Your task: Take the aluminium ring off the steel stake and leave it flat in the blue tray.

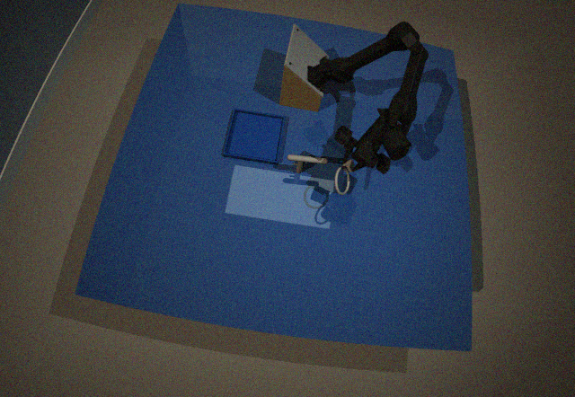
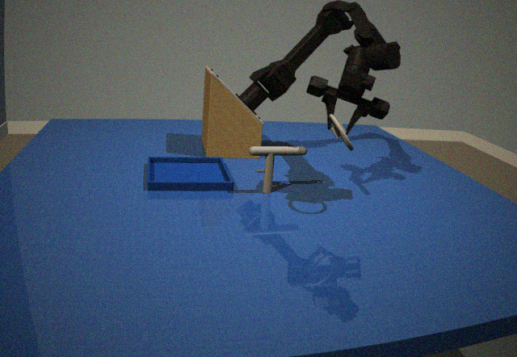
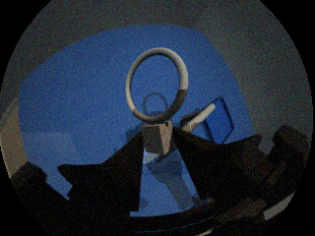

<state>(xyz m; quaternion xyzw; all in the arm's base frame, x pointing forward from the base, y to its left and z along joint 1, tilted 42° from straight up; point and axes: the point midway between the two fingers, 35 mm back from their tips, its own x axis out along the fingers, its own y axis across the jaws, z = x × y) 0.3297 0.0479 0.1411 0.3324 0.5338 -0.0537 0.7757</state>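
Observation:
The pale ring [image 1: 342,192] [image 2: 341,131] [image 3: 183,76] is off the stake and hangs tilted steeply in the air. My gripper [image 1: 348,165] [image 2: 338,130] [image 3: 157,133] is shut on its tab, high above the table and to the right of the stake in the top and exterior views. The steel stake [image 1: 298,166] [image 2: 268,174] stands upright with its cross-bar [image 1: 306,158] [image 2: 277,150] [image 3: 202,117] on top, and nothing is around its foot. The blue tray [image 1: 251,158] [image 2: 190,186] [image 3: 228,110] lies to the left of the stake, with nothing in it.
A wooden wedge-shaped mount [image 1: 302,90] [image 2: 233,123] carries the arm's base, behind the tray and stake. A small peg [image 2: 260,171] shows beside the stake's post in the exterior view. Shadows and reflections of the arm and ring lie on the blue table [image 1: 278,281] [image 2: 208,282].

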